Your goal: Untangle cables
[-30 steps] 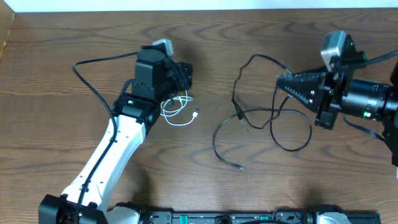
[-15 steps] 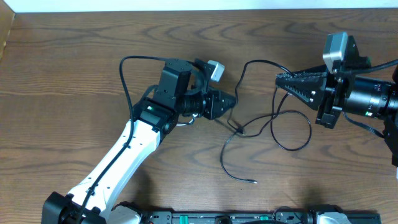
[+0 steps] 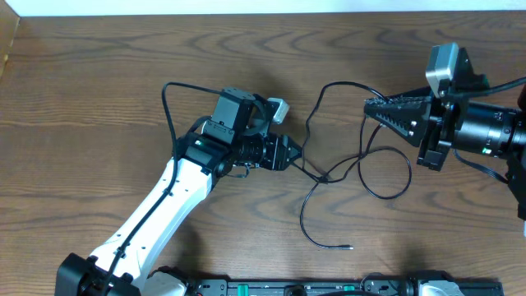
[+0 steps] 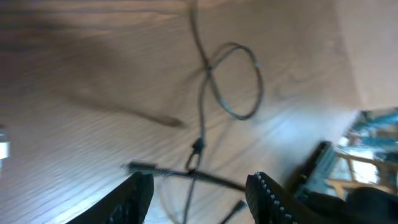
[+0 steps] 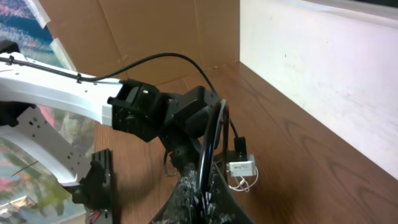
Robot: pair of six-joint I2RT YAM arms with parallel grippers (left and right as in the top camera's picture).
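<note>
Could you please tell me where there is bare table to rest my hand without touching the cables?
Free: the table's far-left stretch, beside the left arm, and the near-right corner, between the black cable's loose end and the right arm. Crowded: the middle, where that cable loops between the left fingers and the right fingers, which pinch it.
</note>
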